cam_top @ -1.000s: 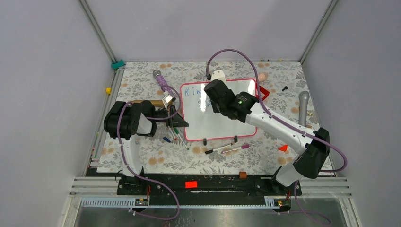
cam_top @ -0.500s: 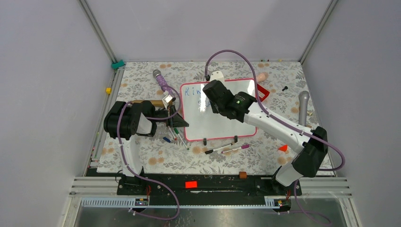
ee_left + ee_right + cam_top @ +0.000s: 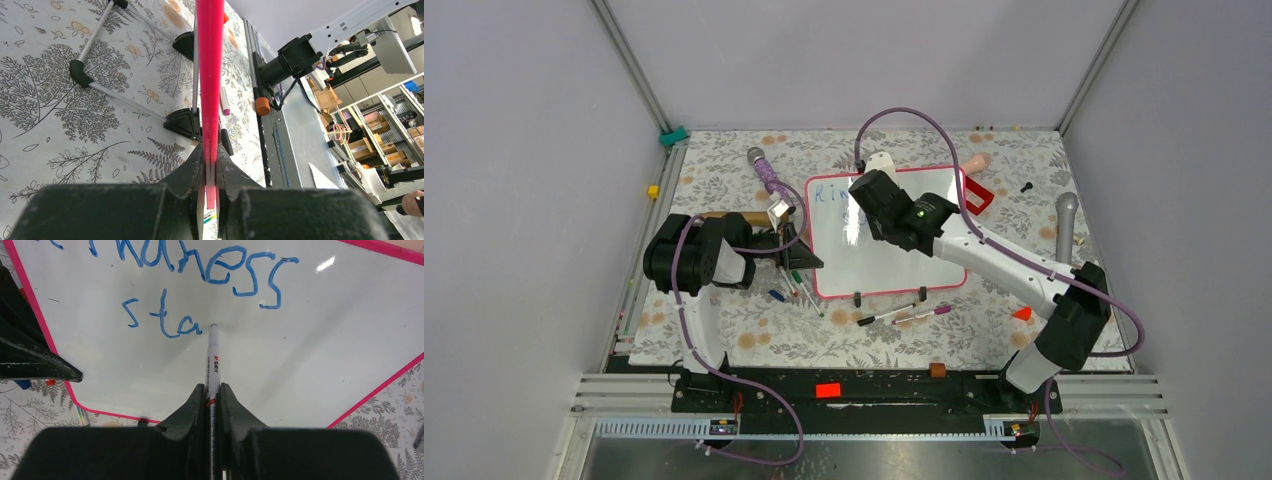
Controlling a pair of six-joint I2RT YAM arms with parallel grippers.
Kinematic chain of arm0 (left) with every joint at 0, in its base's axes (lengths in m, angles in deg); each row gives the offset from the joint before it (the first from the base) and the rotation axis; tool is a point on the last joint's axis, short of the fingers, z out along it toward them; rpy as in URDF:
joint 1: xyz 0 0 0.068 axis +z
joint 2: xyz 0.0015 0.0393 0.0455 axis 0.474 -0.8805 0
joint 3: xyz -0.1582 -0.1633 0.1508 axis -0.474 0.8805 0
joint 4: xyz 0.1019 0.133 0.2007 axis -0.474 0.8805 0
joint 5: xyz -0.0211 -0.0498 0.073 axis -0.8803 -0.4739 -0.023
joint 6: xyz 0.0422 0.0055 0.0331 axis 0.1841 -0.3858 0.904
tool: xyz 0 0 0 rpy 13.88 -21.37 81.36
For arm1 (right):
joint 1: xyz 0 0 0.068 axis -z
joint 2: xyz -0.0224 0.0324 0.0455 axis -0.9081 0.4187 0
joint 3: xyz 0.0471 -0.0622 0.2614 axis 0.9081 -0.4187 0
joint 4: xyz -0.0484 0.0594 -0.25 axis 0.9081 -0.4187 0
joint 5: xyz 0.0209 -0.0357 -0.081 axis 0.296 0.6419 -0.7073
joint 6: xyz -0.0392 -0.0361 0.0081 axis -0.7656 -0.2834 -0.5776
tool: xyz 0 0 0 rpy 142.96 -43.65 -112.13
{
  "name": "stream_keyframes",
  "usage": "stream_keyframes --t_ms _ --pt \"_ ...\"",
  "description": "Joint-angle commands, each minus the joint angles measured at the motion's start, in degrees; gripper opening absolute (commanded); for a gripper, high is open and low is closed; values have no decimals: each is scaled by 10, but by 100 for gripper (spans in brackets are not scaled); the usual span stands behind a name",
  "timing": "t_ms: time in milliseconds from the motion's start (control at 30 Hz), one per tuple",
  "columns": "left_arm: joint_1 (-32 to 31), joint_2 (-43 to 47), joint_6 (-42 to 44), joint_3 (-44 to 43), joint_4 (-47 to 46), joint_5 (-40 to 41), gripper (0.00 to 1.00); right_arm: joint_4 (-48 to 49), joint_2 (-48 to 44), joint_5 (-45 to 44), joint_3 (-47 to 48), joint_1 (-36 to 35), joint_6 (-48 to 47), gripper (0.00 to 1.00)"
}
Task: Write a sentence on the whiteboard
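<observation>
Floral tablecloth (image 3: 724, 175) unchanged; right tool (image 3: 213, 388) pinching marker (image 3: 213, 357), barely moved over whiteboard (image 3: 310, 340); left tool (image 3: 210, 161) clamping rim (image 3: 210, 75), unmoved.

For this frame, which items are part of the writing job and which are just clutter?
In use: whiteboard, its rim clamped by the left gripper; marker held by the right gripper, tip on the board.
Lying about: loose pens by the board's near edge; purple microphone; grey microphone; yellow block; orange wedge.
</observation>
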Motion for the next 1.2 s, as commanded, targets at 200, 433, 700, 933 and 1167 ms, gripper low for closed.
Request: stream_keyframes --t_ms 200,433,700,933,1167 --pt "1 2 7 -10 -38 0 0 4 0 -7 -13 7 16 0" --pt "0 0 6 -10 -38 1 0 1 -20 17 -44 6 34 0" --pt "0 2 7 -10 -38 -1 0 -2 -11 8 -32 7 33 0" --pt "1 1 6 -10 -38 0 0 -3 6 -4 -1 8 19 0" --pt "1 1 7 -9 -38 0 0 -3 15 -10 14 9 14 0"
